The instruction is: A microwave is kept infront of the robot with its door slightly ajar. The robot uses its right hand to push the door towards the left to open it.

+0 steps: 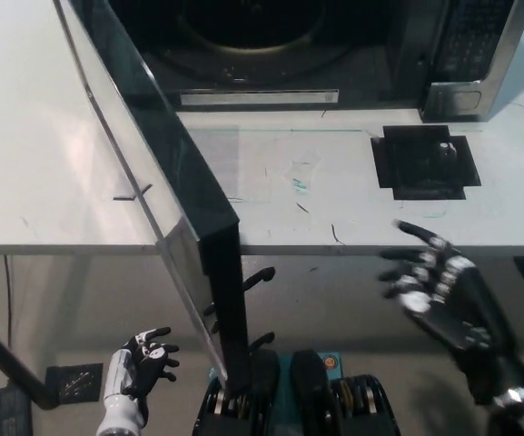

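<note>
- My right hand (443, 295) hangs empty, fingers spread, off the table (53, 182) edge.
- The microwave (352, 54) door (166, 195) stands wide open, well apart to its left.
- My left hand (143, 359) rests low, fingers loosely spread.

Even overhead light, dim below the table edge.

From my seat the pale white tabletop (44, 182) at left reads bright and flat, while the floor beneath sits in grey shade. The glossy dark glass microwave door (175, 204) carries streaky glare and faint reflections. My black right hand (439, 291) at lower right looks slightly motion-blurred.
</note>
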